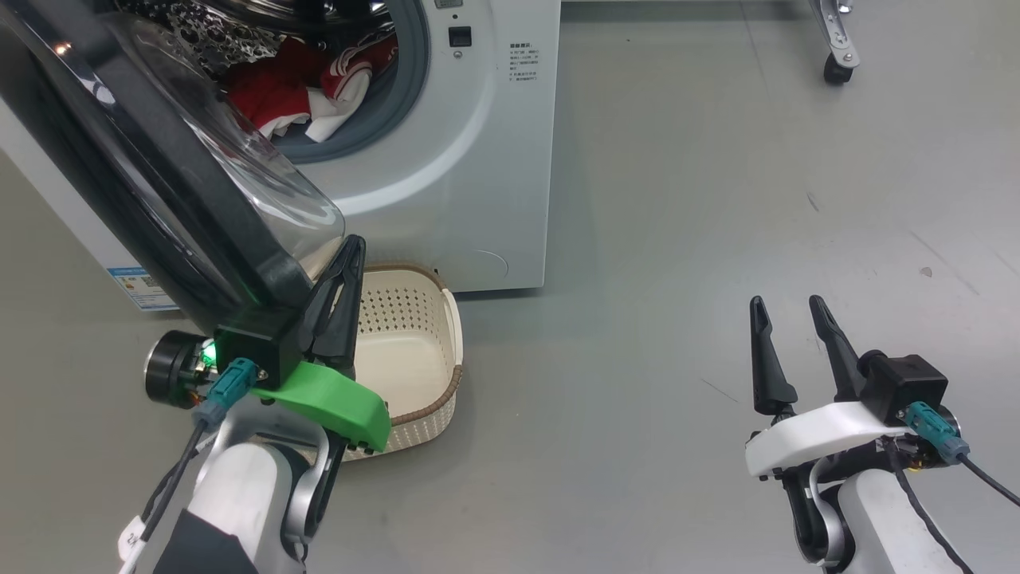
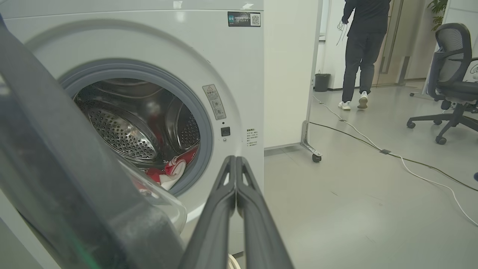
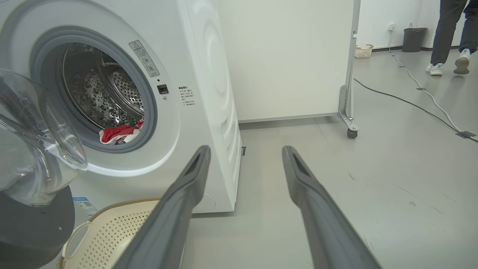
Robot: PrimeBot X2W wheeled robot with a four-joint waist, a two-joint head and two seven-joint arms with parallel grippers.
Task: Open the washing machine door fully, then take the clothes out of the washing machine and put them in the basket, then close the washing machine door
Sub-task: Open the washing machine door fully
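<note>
The washing machine (image 1: 478, 159) stands at the top left with its door (image 1: 159, 183) swung out to the left, black rim and glass bowl facing me. Red and white clothes (image 1: 303, 88) lie in the drum mouth. The cream basket (image 1: 414, 351) sits on the floor below the door and holds nothing I can see. My left gripper (image 1: 353, 247) is shut on nothing, its fingers close against the lower edge of the door rim, over the basket. My right gripper (image 1: 786, 303) is open over bare floor at the lower right. The left wrist view shows the shut fingertips (image 2: 236, 160) beside the door (image 2: 56, 168).
A wheeled white partition (image 3: 349, 130) stands right of the machine. A person (image 2: 360, 56) walks away in the background, near an office chair (image 2: 452, 74). Cables (image 2: 373, 145) run across the grey floor. A caster (image 1: 837, 72) shows at the top right.
</note>
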